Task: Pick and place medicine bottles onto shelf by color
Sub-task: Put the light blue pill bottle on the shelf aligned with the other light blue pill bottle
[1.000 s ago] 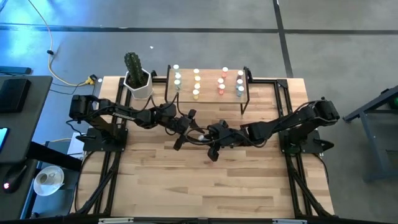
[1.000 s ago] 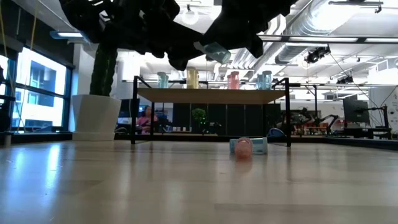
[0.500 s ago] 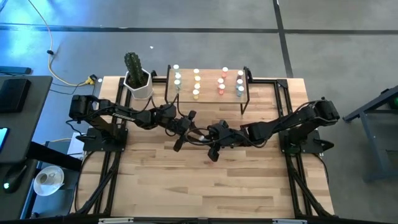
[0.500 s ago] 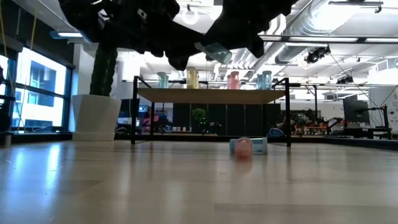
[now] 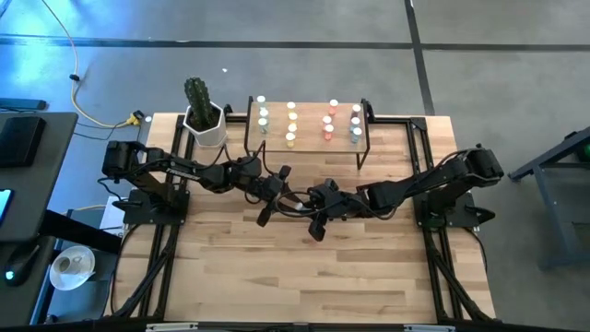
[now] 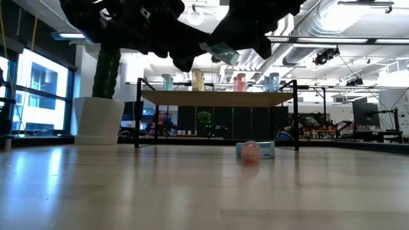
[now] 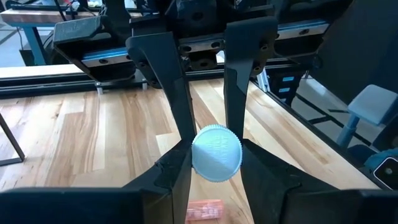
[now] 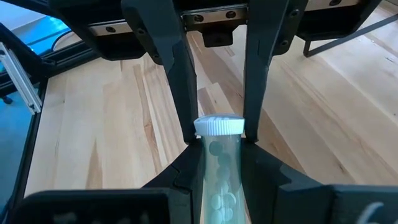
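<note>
Over the middle of the worktop, in the high view, your left claw and right claw meet tip to tip, well short of the shelf. There the sorted medicine bottles stand in colour columns, with the bluish ones at the right end.

In the low view, a pale greenish bottle hangs tilted between the two dark claws, high above the surface. A pink bottle lies on its side on the worktop in front of the shelf, with a bluish one just behind it.

In the left wrist view, the bottle's white cap faces the camera end-on, and the left claw's fingers press on it from both sides. It looks gripped.

In the right wrist view, the same bottle lies lengthwise between the right claw's fingers, which are clamped on its body with the cap pointing away.

This reads as a handover in mid-air, with both claws gripping the one bottle. Next, I judge, you need the right claw to let go cleanly without dragging the bottle askew. The left arm can then carry it to the greenish column at the left end and set it upright.
</note>
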Action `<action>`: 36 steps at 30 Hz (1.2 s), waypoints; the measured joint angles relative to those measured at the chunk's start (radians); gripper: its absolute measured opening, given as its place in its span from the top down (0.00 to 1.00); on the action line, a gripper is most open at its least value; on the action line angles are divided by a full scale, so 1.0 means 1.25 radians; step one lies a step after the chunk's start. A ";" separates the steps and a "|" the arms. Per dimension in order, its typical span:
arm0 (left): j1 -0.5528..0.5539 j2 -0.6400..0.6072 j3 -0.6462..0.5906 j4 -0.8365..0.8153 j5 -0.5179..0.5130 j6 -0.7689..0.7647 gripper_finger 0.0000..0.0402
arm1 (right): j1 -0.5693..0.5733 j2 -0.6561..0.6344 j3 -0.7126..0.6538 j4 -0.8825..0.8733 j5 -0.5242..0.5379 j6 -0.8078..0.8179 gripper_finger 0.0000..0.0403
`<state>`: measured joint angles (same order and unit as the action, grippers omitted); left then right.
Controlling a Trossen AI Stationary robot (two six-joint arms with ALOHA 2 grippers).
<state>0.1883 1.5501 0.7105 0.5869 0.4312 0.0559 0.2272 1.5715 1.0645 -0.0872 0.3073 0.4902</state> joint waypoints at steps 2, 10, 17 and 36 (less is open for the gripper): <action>0.000 0.000 0.000 0.000 0.001 0.000 0.72 | 0.000 0.000 0.000 0.000 -0.001 0.000 0.82; 0.000 0.000 0.000 0.000 0.001 0.000 0.72 | 0.000 0.000 0.000 -0.009 0.000 -0.018 0.72; 0.000 0.001 0.000 0.000 0.000 0.000 0.72 | -0.001 -0.001 0.002 -0.023 -0.024 -0.055 0.66; 0.001 0.001 0.000 0.002 -0.003 0.000 0.72 | 0.002 -0.005 0.001 -0.041 -0.046 -0.142 0.65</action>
<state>0.1901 1.5509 0.7109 0.5896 0.4273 0.0559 0.2298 1.5653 1.0653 -0.1384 0.2501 0.3128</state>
